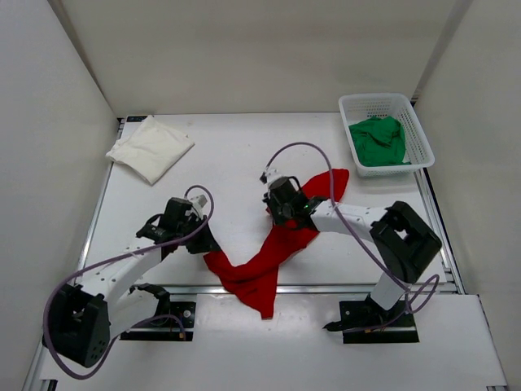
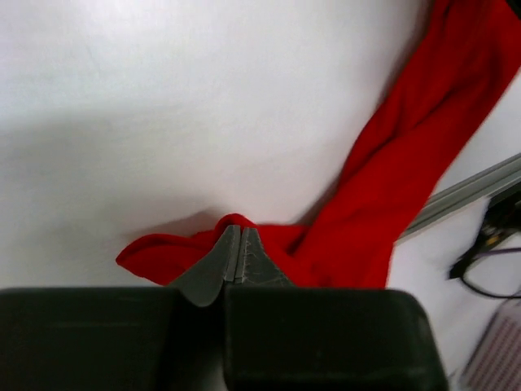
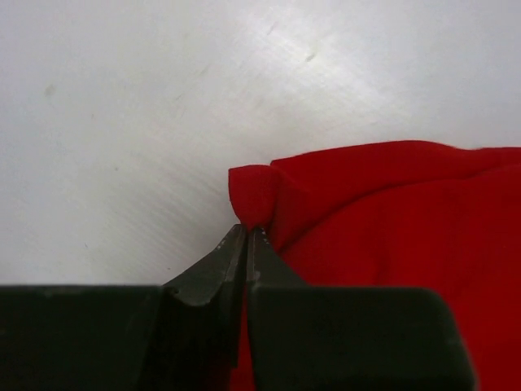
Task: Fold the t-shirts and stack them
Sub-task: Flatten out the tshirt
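Both arms reach low, left claw [image 2: 238,236] and right claw [image 3: 247,235] each clamped on red t-shirt [image 1: 259,273]

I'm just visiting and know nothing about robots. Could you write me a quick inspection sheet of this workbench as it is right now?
Surface: white table, with a metal rail at the near edge.
Job's things: red t-shirt unfolded, strung between both arms, crossing the rail; cream-white t-shirt folded, far left; green t-shirt bunched in the basket.
Clutter: white mesh basket, far right.
Grippers: left gripper and right gripper each shut on the red t-shirt.
Cables: purple cables loop off both arms.
Surroundings: white walls.
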Available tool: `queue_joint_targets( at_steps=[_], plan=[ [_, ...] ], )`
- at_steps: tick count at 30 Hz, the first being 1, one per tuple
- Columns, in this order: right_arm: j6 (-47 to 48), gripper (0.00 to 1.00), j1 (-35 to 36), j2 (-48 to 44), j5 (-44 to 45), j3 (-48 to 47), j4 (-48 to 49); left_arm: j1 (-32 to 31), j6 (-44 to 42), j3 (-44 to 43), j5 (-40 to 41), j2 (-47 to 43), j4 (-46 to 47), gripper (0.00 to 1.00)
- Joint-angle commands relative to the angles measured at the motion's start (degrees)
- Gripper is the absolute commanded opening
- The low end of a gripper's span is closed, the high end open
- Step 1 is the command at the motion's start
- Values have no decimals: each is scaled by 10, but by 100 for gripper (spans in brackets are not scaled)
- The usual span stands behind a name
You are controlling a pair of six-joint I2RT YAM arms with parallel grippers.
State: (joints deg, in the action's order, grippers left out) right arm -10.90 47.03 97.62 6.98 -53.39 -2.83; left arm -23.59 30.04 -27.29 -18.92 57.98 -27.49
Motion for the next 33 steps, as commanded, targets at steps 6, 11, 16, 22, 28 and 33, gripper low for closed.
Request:
queue_joint_targets(
  at_steps=[6,11,16,22,28,33],
  plan=[
    [11,0,-134,-113,-53,-221,0,104,69,-255,-94,98,138,0],
    [-2,0,-216,-110,-113,-452,-67,234,145,-427,-156,157,176,0],
    [10,0,-237,-148,-109,-525,-130,336,222,-472,-234,145,221,0],
    [-33,0,-264,-311,-120,-325,-74,360,214,-343,-191,59,254,0],
    [-55,0,-291,-360,-168,-277,-89,354,142,-264,-80,2,223,10],
    [-31,0,-248,-345,-134,-283,-122,345,96,-183,-11,-22,190,46]
  ],
)
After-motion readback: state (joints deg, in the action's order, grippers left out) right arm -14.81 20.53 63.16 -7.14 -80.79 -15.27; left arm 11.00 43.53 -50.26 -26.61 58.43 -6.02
